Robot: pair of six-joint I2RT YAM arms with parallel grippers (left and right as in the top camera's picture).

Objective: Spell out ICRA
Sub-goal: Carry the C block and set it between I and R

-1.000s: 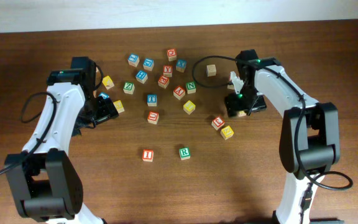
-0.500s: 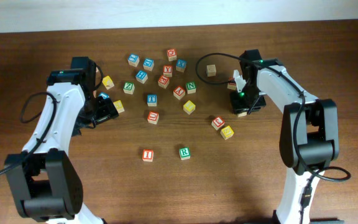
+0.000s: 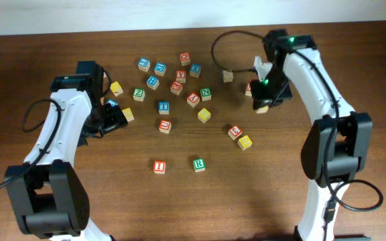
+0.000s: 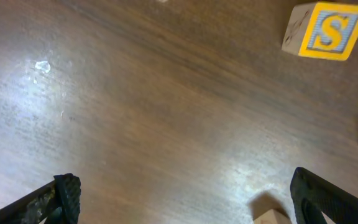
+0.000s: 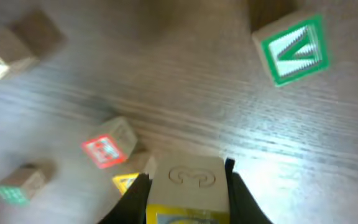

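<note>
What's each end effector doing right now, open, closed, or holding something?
Left end effector: open, holding nothing.
Right end effector: closed on a yellow cube.

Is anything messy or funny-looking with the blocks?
Nothing is broken or spilled. The loose blocks lie turned every which way, while the I block and R block sit neatly in a row with a gap between. One plain block shows no coloured letter on top. The right claw grips a yellow-edged block.
</note>
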